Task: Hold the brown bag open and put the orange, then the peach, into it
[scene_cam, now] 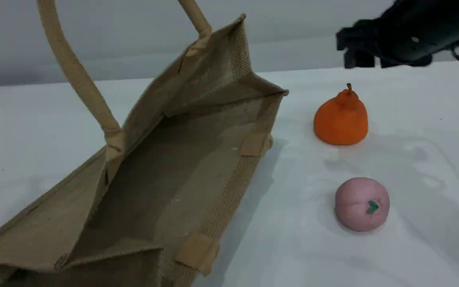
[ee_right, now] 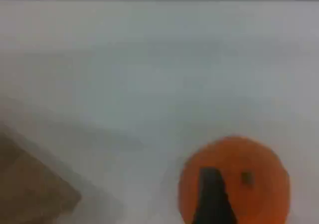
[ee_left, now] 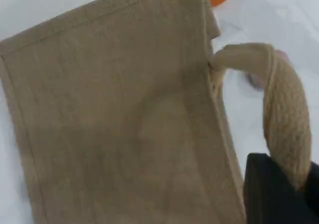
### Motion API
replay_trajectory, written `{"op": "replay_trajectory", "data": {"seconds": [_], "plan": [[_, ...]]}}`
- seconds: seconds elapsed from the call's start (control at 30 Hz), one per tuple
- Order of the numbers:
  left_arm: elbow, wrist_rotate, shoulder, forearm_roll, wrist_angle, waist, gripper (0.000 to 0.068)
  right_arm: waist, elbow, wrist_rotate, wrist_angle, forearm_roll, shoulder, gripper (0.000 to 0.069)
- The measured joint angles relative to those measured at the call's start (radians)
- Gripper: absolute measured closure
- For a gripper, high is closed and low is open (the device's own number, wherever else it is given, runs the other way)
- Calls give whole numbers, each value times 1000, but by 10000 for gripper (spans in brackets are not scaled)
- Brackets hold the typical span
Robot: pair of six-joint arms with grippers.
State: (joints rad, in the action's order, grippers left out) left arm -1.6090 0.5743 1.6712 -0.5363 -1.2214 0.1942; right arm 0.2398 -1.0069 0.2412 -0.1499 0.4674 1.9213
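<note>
In the scene view, the bag [scene_cam: 165, 179] lay on the table [scene_cam: 412, 159] with its mouth held wide open, one handle [scene_cam: 74, 75] pulled up out of the frame. The orange [scene_cam: 341, 117] and the peach [scene_cam: 361, 204] sat to the right of it, well apart from each other. The right gripper [scene_cam: 359, 50] hovered above the orange, not touching it.

The left wrist view showed the left gripper [ee_left: 279, 194] clamped on the handle.

The right wrist view looked down on the orange below one dark fingertip [ee_right: 212, 194]; the jaws stood apart.
</note>
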Motion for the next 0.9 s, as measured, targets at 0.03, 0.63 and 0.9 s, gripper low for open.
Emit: {"op": "replay_trajectory", "data": {"seconds": [0.03, 0.63, 0.9], "plan": [[0, 0, -1, -10, 0, 0, 597, 0, -17, 0, 4, -4, 11, 290], [0, 12, -91, -42, -1, 0, 597, -1, -138, 59, -27, -3, 195, 290], [0, 10, -90, -39, -1, 0, 597, -29, -138, 82, 24, 1, 233, 290]]}}
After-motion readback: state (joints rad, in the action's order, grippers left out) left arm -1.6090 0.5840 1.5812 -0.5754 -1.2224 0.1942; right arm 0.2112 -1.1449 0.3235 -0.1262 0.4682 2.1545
